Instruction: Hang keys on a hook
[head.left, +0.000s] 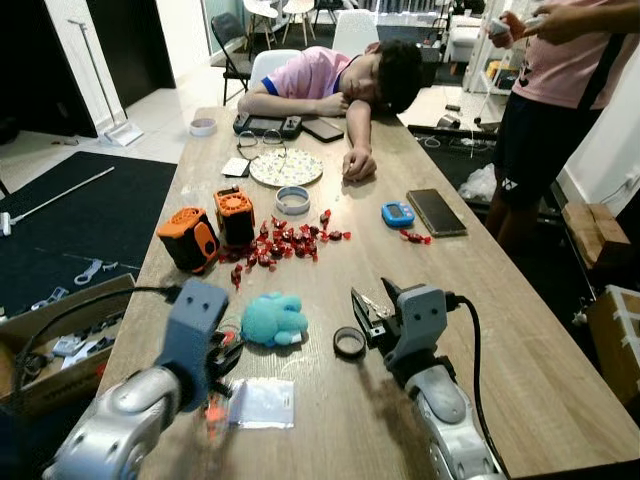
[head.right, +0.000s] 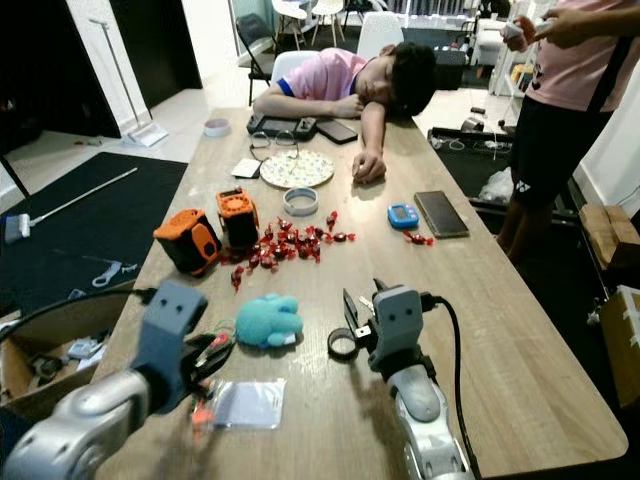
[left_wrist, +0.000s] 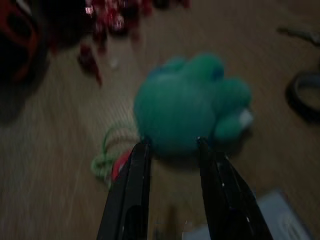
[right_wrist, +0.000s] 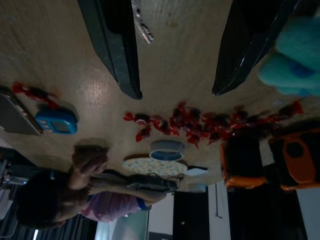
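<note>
Nearby, teal plush toy (head.left: 272, 319), red candies (head.left: 285, 243).

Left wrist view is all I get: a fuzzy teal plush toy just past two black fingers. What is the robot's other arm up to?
Observer: The right gripper hangs open, low over the long wooden table, right beside a small black ring.
Operator: Is anybody else at that table?
Observer: Yes. A person in a pink shirt is slumped head-down on the far end, one arm stretched out across the wood.
</note>
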